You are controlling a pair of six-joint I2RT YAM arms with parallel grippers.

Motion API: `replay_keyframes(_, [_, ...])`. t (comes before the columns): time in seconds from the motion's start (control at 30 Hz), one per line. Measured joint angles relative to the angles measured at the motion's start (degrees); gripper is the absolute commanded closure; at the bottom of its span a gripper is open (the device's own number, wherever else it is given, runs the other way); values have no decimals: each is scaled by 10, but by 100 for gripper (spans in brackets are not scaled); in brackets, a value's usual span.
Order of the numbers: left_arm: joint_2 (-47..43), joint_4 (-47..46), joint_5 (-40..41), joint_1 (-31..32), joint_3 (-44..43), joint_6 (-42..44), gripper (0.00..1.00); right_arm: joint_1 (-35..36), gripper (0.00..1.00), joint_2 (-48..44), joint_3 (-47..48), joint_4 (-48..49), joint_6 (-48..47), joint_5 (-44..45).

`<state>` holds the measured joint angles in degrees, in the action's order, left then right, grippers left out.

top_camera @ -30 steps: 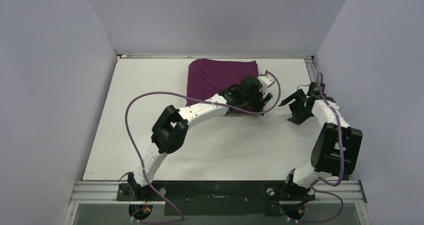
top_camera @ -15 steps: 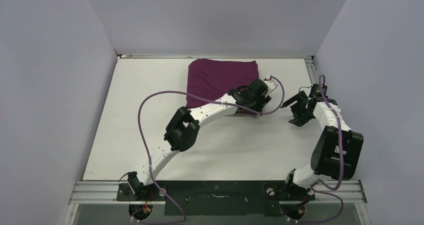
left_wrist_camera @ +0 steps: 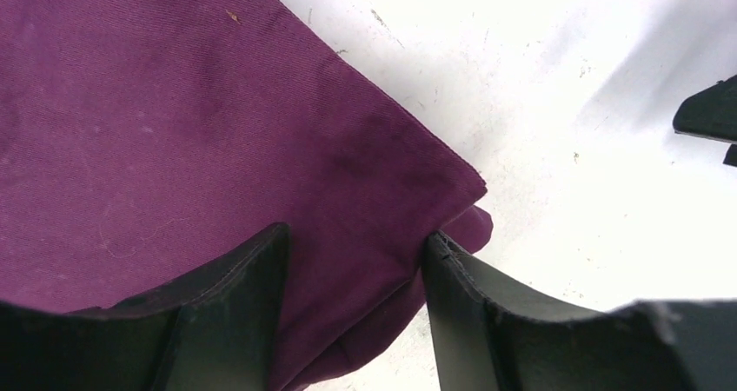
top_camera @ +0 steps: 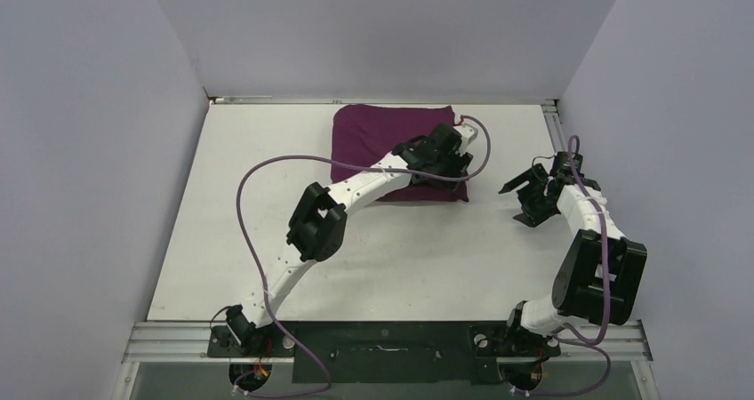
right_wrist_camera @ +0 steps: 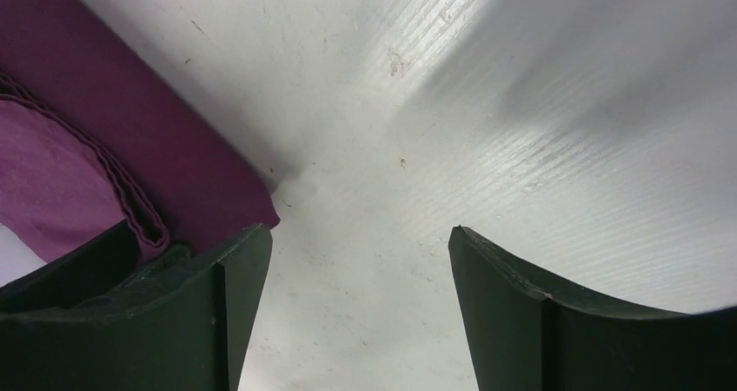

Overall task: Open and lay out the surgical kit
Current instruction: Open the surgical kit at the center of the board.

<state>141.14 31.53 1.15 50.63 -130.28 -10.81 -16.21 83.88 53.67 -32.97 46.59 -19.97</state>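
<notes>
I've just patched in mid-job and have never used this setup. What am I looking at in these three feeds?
Two white robot arms are bolted at the near edge of a white table. The wide picture looks down from above and behind them; the other two come from a camera on each wrist. A folded dark purple cloth wrap lies at the table's far side, not yet opened. The left arm's fingers straddle a corner of it; whether they pinch it yet is unclear. The right arm's fingers are open over bare table beside the wrap, holding nothing.
</notes>
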Motion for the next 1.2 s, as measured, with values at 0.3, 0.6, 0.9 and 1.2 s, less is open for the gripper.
replay_keyframes(0.3, [0,-10,-46,-26,1,-59,44,0,28,-2,-1,1,4,0])
replay_keyframes(0.6, [0,-64,-79,-66,30,-133,49,0,28,-2,-1,1,4,0])
replay_keyframes(0.9, [-22,-196,-108,-62,146,-125,48,0,28,-2,-1,3,4,0])
replay_keyframes(1.2, [-50,-267,-194,-59,193,-119,70,-3,28,-2,-1,3,4,0])
